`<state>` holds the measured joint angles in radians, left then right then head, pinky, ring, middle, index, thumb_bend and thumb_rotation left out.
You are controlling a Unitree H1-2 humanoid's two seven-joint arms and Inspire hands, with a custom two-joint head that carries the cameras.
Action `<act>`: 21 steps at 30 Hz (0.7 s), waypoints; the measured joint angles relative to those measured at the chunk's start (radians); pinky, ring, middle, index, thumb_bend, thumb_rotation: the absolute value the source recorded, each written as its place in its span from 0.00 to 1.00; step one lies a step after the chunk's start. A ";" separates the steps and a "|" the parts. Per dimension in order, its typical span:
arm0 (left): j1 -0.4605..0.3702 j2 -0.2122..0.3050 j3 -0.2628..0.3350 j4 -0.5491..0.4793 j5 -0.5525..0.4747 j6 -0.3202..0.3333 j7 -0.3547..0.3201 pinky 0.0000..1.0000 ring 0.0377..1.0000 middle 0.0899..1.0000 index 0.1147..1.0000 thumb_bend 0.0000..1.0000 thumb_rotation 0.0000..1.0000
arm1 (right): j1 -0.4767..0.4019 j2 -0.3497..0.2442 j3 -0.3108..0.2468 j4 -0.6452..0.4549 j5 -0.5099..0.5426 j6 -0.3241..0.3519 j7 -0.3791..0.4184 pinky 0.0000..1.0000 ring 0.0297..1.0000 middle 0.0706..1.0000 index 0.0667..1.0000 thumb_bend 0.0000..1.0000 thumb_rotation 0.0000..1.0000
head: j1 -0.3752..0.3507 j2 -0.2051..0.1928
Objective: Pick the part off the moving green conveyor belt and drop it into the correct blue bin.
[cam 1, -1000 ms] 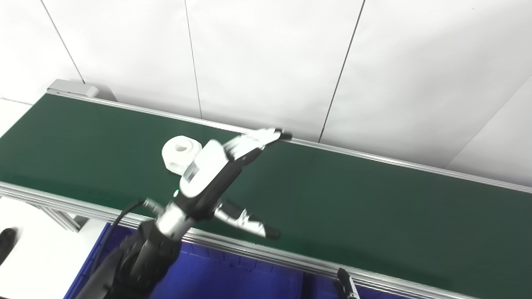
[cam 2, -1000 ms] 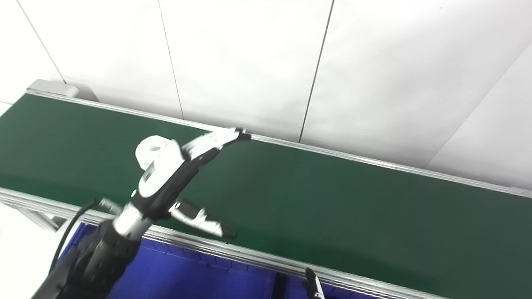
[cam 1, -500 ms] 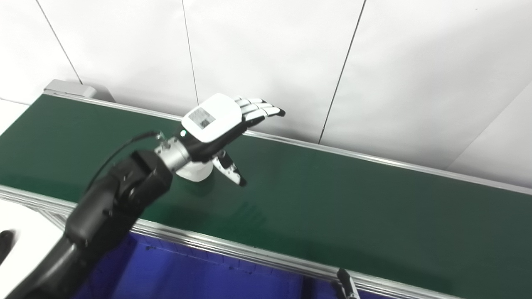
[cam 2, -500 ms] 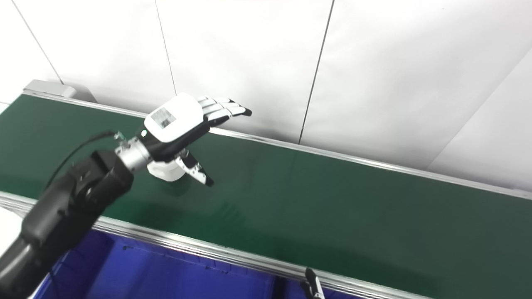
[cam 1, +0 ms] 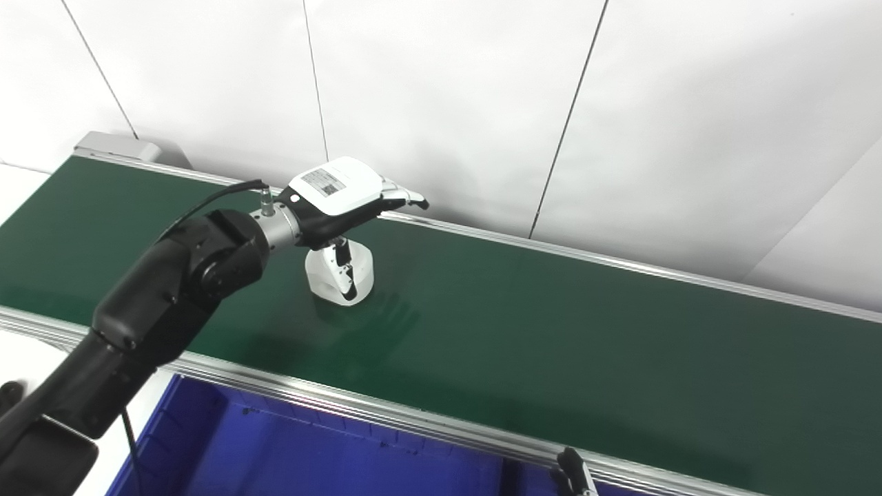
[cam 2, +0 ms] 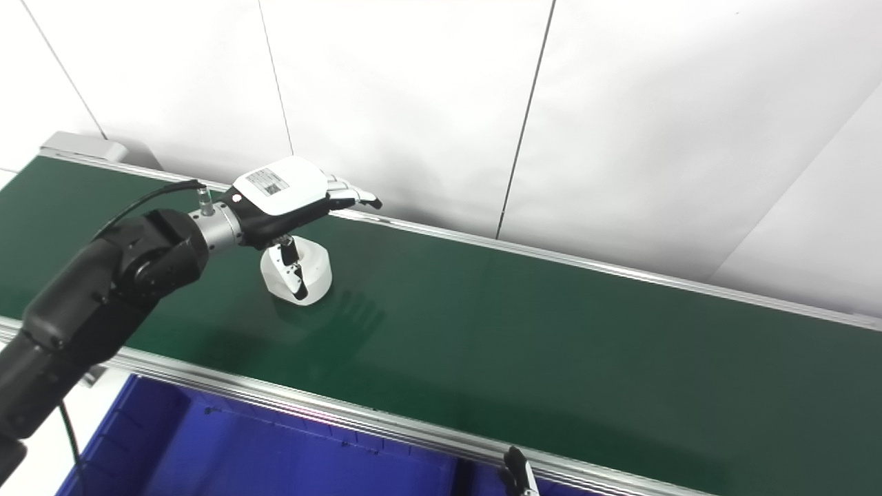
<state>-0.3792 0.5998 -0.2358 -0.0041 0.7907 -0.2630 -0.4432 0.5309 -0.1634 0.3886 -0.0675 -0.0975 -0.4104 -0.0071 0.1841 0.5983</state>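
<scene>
Left hand [cam 1: 341, 200] hovers palm-down over the white part [cam 1: 340, 274] on the belt [cam 1: 551, 324], fingers apart, thumb hanging beside the part, likely bracketing it for a grab; bin [cam 1: 310, 455] waits below.

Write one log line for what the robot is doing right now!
left robot hand: open, over white round plastic part | part: on green conveyor belt | blue bin: near belt edge

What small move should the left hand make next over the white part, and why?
Probably lower a little and close the fingers. The left hand hovers palm-down over the white part, thumb already down its near side, fingers extended past it. The part sits on the green belt, not yet gripped.
</scene>
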 measured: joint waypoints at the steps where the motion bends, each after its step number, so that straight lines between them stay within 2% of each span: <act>1: -0.001 0.003 -0.005 0.007 0.000 0.002 -0.009 0.80 0.84 0.85 0.86 1.00 0.13 | 0.000 0.000 0.000 -0.001 0.000 0.000 0.000 0.97 0.95 0.98 1.00 0.96 1.00 | 0.000 0.000; 3: -0.001 0.007 -0.016 0.021 0.001 0.015 -0.042 0.81 0.85 0.86 0.88 1.00 0.15 | 0.001 0.000 0.000 -0.002 0.000 0.000 0.001 0.97 0.96 0.98 1.00 0.96 1.00 | -0.002 0.003; 6: -0.001 0.010 -0.021 0.023 0.000 0.050 -0.092 0.75 0.83 0.86 0.88 1.00 0.15 | 0.003 0.000 0.000 -0.002 0.001 0.000 0.002 0.99 0.96 0.97 1.00 0.95 1.00 | -0.005 0.005; 11: 0.001 0.011 -0.032 0.071 -0.007 0.065 -0.101 0.72 0.82 0.85 0.87 1.00 0.14 | 0.003 0.000 0.001 -0.007 0.001 0.000 0.002 0.99 0.95 0.97 1.00 0.95 1.00 | -0.008 0.008; 14: 0.009 0.000 -0.040 0.095 0.020 0.067 -0.051 0.70 0.80 0.85 0.87 1.00 0.13 | 0.006 0.000 0.001 -0.009 0.000 0.000 0.002 0.97 0.94 0.96 1.00 0.94 1.00 | -0.012 0.012; 19: 0.013 -0.050 -0.064 0.150 0.031 0.075 0.028 0.72 0.81 0.85 0.87 1.00 0.15 | 0.007 0.001 0.004 -0.010 -0.002 0.000 0.002 0.98 0.95 0.97 1.00 0.94 1.00 | -0.017 0.011; 21: 0.013 -0.071 -0.080 0.179 0.048 0.072 0.063 0.70 0.79 0.82 0.84 1.00 0.12 | 0.007 0.001 0.006 -0.010 -0.002 0.000 0.002 0.99 0.95 0.97 1.00 0.93 1.00 | -0.017 0.012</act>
<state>-0.3663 0.5288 -0.3161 0.1746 0.8386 -0.1914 -0.3801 0.5381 -0.1629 0.3948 -0.0777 -0.0994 -0.4104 -0.0048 0.1672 0.6105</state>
